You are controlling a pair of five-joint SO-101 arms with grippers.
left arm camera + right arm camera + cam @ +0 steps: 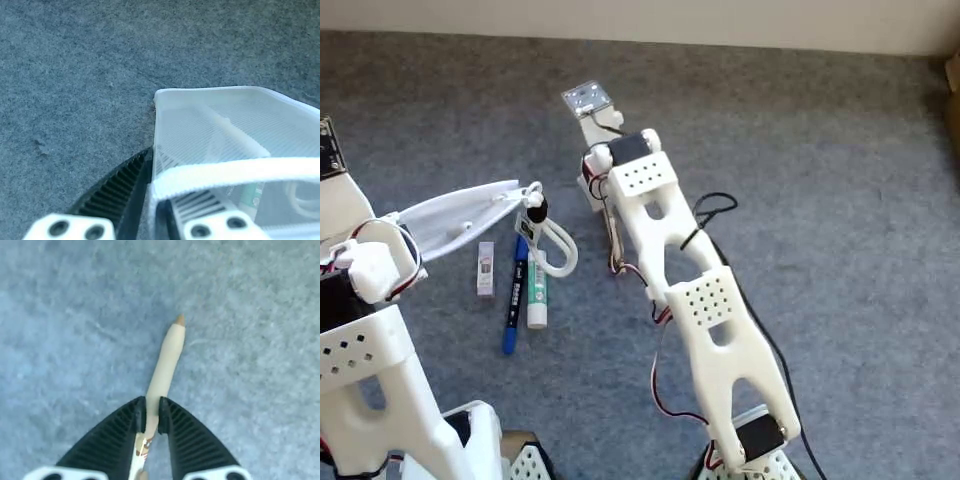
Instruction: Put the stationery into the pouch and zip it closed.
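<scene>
While the left gripper is clamped tight on one edge of the white mesh pouch, its black ribbed fingers pressing the fabric between them, the pouch juts out from it over the grey carpet and seems to be held clear of the floor, though the angle makes that hard to judge. At the pouch's far end sit a black zip pull and a white loop strap, and the strap lies across the tops of the loose stationery. Three pieces rest side by side on the carpet just beside that end: a small white block, a blue pen and a green-and-white stick. The right arm lies stretched across the middle of the carpet, near those pieces but apart from them. The right gripper is closed narrowly around a pale pencil, gripping it low on the shaft with the tip pointing away along the carpet.
</scene>
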